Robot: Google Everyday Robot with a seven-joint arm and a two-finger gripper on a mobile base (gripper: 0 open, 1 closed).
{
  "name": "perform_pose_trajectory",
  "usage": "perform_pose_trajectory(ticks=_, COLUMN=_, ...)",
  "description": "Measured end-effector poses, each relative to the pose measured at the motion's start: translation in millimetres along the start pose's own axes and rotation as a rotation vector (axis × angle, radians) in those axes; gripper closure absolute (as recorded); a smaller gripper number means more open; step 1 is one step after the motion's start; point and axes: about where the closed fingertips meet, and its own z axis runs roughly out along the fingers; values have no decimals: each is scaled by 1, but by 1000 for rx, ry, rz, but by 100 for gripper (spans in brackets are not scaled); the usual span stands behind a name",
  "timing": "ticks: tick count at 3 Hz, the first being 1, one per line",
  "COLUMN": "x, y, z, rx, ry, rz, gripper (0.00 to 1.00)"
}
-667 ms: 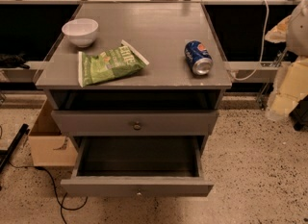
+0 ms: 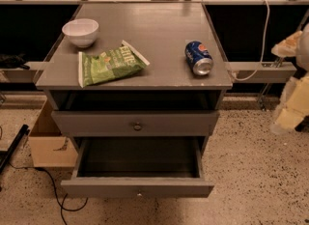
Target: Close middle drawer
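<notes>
The gripper (image 2: 289, 105) has sunk a little lower at the right edge, well apart from the cabinet; it is spread wide. The middle drawer (image 2: 137, 188) stands pulled far out, below the slightly open upper drawer (image 2: 96, 122). On the cabinet top (image 2: 159, 26) lie a can (image 2: 199, 57), a green bag (image 2: 110, 63) and a bowl (image 2: 80, 32).
</notes>
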Motion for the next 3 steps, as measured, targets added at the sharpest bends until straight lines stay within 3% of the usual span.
perform_pose_trajectory(ticks=1, x=28, y=32, z=32, rx=-65, ry=-52, rz=88, gripper=0)
perform_pose_trajectory(ticks=2, x=39, y=77, z=80, rx=-181, ry=-38, rz=108, gripper=0)
perform_pose_trajectory(ticks=3, x=34, y=116, z=127, rx=-282, ry=-6, rz=70, gripper=0)
